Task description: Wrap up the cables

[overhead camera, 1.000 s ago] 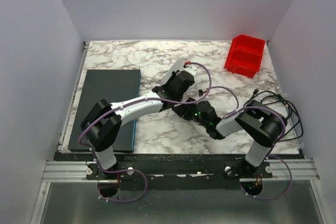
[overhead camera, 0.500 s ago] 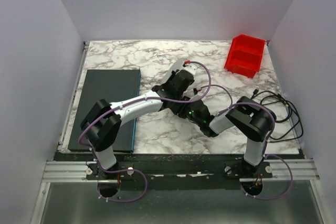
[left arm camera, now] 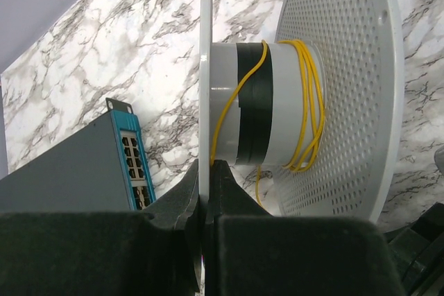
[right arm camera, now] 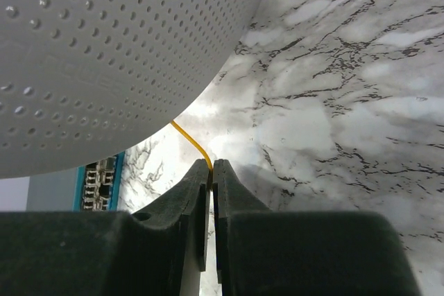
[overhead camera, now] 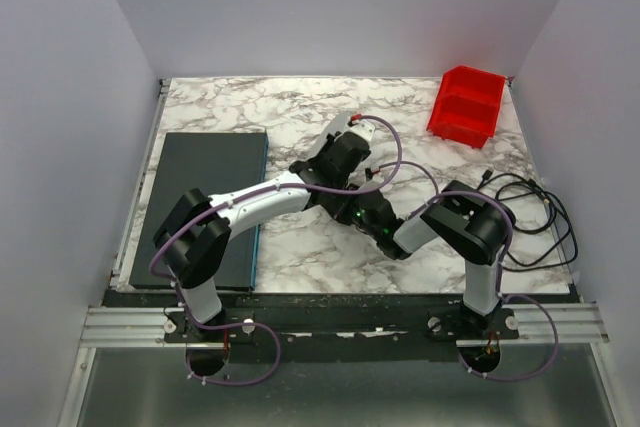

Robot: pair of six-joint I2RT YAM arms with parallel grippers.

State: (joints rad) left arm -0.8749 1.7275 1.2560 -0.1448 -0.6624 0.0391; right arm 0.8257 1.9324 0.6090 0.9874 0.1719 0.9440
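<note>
Table top: a white marble-patterned surface (overhead camera: 250, 107) with grey-black veining covers the whole floor of the enclosure. The veins read sharply in both wrist views.
Walls: plain pale lavender-grey panels (overhead camera: 330, 7) close off the left, far and right sides. They are matte and unmarked.
Near edge: an aluminium rail (overhead camera: 330, 325) runs across the front, with both arm bases fixed along it.
Network switch: a flat dark grey box (overhead camera: 200, 197) lies along the left side of the table. Its blue-trimmed port face shows in the left wrist view.
Red bin: it sits in the far right corner (overhead camera: 466, 105) on the marble and has two compartments.
Black cords: loose loops (overhead camera: 545, 227) lie at the right edge of the table, beside the right arm's elbow.
Purple hoses: they arc (overhead camera: 390, 152) over both forearms where the arms meet at mid-table.
Spool: a white reel (left arm camera: 222, 102) stands on edge at the middle of the table, with a black band around its hub. The hub sits between a thin plain flange and a wide perforated flange (left arm camera: 340, 67). Whether it touches the marble cannot be told.
Yellow wire: several turns (left arm camera: 309, 102) circle the hub, most bunched against the perforated flange, and one strand crosses the black band on a slant. A single strand runs from under that flange down to the right gripper.
Left gripper: its jaws (left arm camera: 206, 171) are pressed together on the rim of the thin flange, holding the spool.
Right gripper: its fingers (right arm camera: 210, 168) are pinched nearly together on the yellow wire, just below the perforated flange.
</note>
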